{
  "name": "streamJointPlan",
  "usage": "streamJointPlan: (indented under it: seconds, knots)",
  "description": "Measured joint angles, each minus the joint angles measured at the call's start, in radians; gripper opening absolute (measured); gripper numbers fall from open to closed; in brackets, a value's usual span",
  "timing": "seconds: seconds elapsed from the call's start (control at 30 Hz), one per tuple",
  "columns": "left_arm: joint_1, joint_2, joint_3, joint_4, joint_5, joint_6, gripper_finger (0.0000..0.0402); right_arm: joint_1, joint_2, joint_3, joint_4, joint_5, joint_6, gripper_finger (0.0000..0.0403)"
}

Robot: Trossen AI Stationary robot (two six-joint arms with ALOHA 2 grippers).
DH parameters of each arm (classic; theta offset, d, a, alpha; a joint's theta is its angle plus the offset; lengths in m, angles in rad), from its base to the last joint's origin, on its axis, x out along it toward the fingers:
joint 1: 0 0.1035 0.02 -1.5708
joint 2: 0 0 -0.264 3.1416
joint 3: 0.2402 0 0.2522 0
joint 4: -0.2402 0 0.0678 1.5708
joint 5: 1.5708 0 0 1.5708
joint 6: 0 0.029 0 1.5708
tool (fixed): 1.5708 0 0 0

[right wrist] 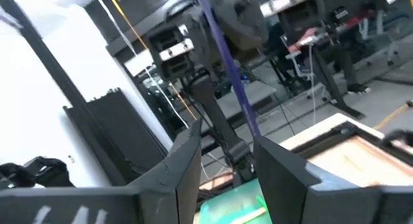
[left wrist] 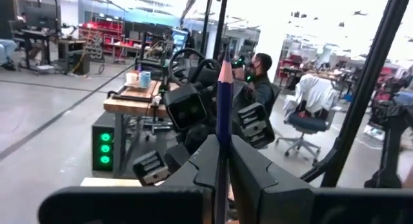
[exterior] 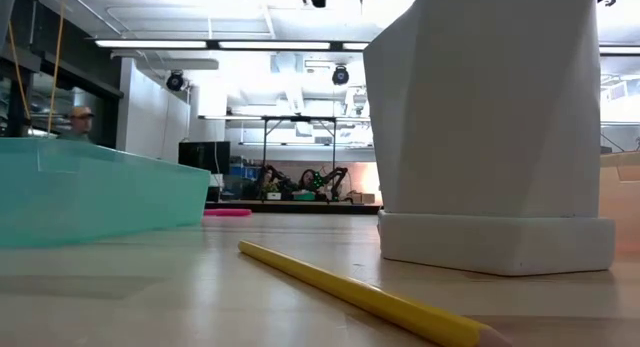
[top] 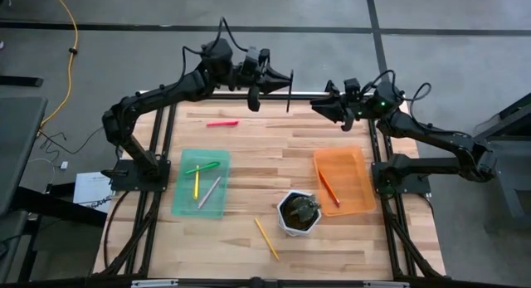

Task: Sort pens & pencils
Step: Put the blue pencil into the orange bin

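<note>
Right in front of the low camera you see a yellow pencil lying on the table, beside the white pot; this view shows only a bit of your right gripper, at the very top edge. Your left gripper is closed on a dark blue pencil, which stands up between its fingers in the left wrist view, tip upward. From above, this same pencil is only a thin dark line at the far edge of the table. Your right gripper faces it from just beside, with jaws apart and nothing between them; in the right wrist view the blue stick crosses in front of the two fingers. Both arms are stretched toward each other over the far edge, meeting near the middle. Going outward, a pink pen lies near the far edge. Three pens, green, yellow and grey, lie in the green tray on the left, and one orange pencil lies in the orange tray on the right. A person sits in the room behind.
</note>
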Motion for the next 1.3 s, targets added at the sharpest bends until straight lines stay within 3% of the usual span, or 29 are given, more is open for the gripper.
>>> streamJointPlan:
  seconds: [0.43,1.0,1.3]
  knots:
    - [-0.054,0.021,0.000,0.035,-0.045,-0.031,0.0017,0.002,0.017,0.000,0.043,-0.015,0.028,0.0134]
    - [-0.073,0.041,0.000,0.035,-0.072,-0.031,0.0017,0.054,0.135,0.052,0.087,-0.048,0.009,0.0134]
    - [-0.078,0.043,0.000,0.062,-0.072,-0.036,0.0017,0.057,0.194,0.172,-0.099,-0.100,-0.128,0.0134]
